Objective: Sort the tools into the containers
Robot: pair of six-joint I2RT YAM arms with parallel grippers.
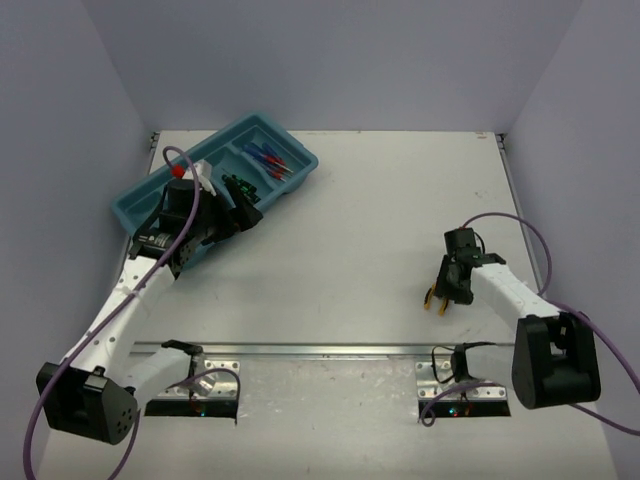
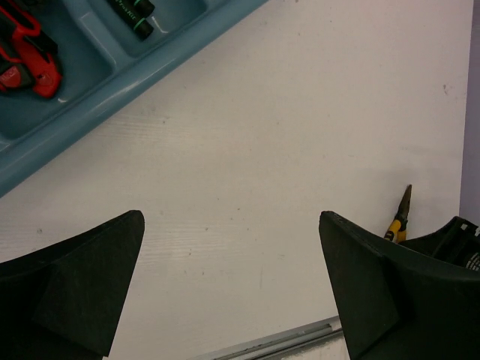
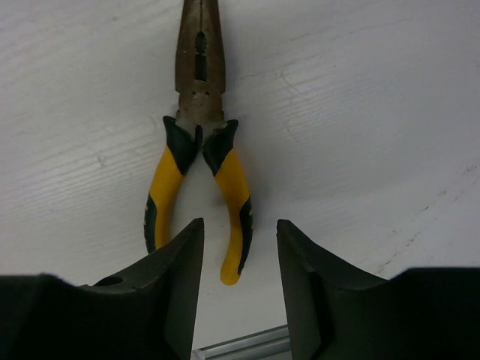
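Observation:
The teal tray (image 1: 140,205) lies at the far left. Its compartments hold blue-handled screwdrivers (image 1: 270,160), dark green/black screwdrivers (image 1: 238,185) and red-handled pliers (image 2: 26,56). My left gripper (image 1: 245,212) hovers at the tray's near edge, open and empty (image 2: 231,225). Yellow-handled pliers (image 3: 199,157) lie flat on the table at the right, nose pointing away from my right gripper. My right gripper (image 3: 240,229) is open just above their handle ends; the right handle's tip shows between the fingers. In the top view the right gripper (image 1: 447,290) stands over the pliers (image 1: 432,298).
The tray's rim (image 2: 142,67) crosses the upper left of the left wrist view, with the yellow pliers (image 2: 399,221) far off at its right edge. A metal rail (image 1: 320,349) runs along the table's near side. Grey walls close in the table.

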